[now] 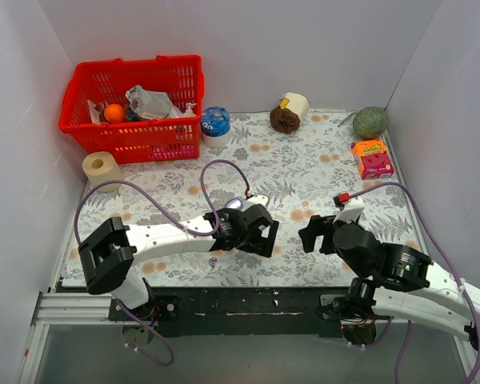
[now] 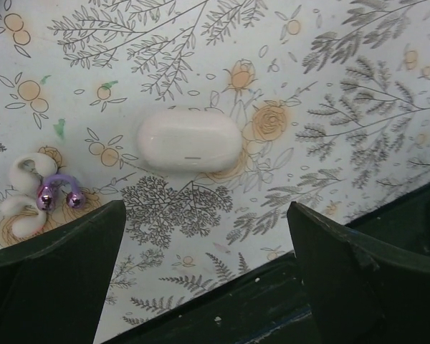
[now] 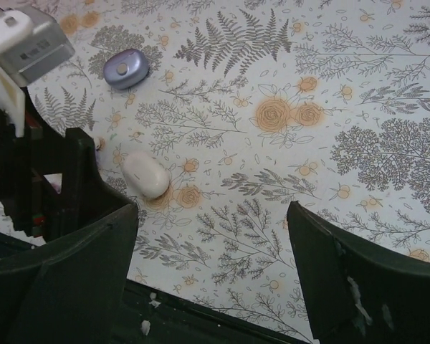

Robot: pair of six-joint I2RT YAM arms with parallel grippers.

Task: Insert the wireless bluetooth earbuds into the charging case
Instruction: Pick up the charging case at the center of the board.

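Observation:
The charging case (image 2: 190,141) is a closed glossy white oval lying on the floral mat, ahead of my left gripper (image 2: 208,269). That gripper is open and empty, hovering over the mat's near edge. The earbuds (image 2: 39,190) lie together to the case's left, whitish with purple ends. In the right wrist view the case (image 3: 145,174) lies left of my right gripper (image 3: 211,276), which is open and empty. In the top view the left gripper (image 1: 260,238) hides the case, a tiny purple speck (image 1: 214,261) marks the earbuds, and the right gripper (image 1: 312,234) sits apart to the right.
A round silver-blue disc (image 3: 126,69) lies beyond the case. At the back are a red basket (image 1: 80,120), a paper roll (image 1: 102,168), a blue-lidded tub (image 1: 216,124), a brown roll (image 1: 288,114), a green ball (image 1: 370,122) and an orange-pink box (image 1: 373,158). The black table edge (image 2: 272,301) is close.

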